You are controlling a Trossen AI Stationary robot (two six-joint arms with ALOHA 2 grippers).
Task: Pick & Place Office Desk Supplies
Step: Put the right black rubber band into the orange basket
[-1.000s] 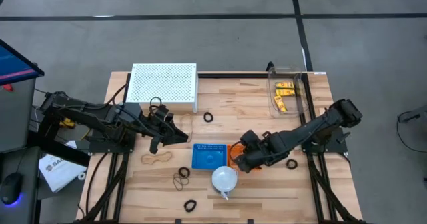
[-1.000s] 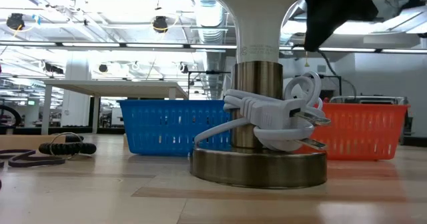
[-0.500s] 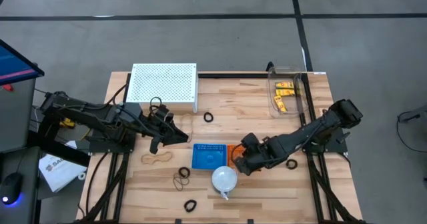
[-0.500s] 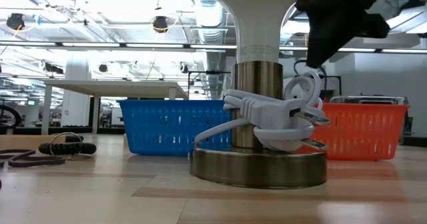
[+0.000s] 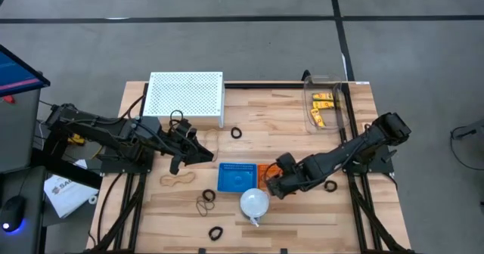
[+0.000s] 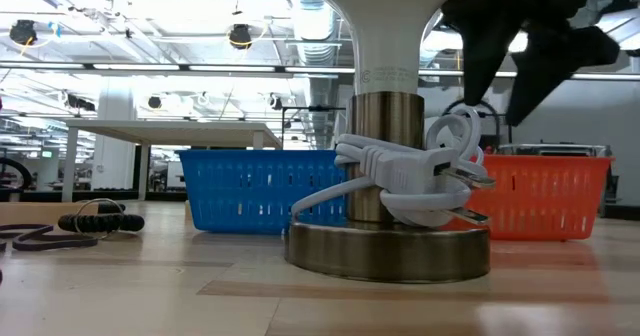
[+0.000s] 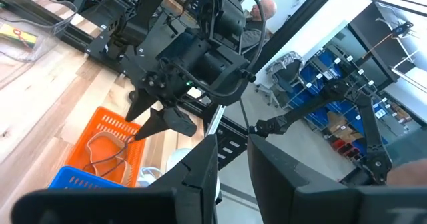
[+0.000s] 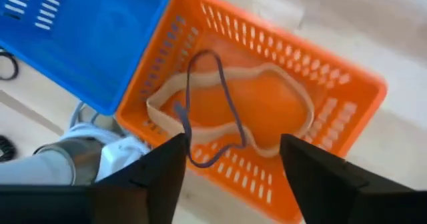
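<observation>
The left pincer (image 5: 203,155) hovers over the bench (image 5: 287,125), fingers narrow (whether holding anything, I cannot tell). The right pincer (image 5: 270,184) gapes wide above the orange basket (image 8: 320,111), where tan rubber bands (image 8: 280,111) lie.

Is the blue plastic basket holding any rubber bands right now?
No, the blue plastic basket is bare inside; the rubber bands lie in the orange basket beside it.

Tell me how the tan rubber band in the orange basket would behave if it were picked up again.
The tan rubber band lies in loose, uneven curves, so it would probably sag limp. It looks thin, so likely very light. A darker band crosses it in the orange basket, so that might lift too.
</observation>
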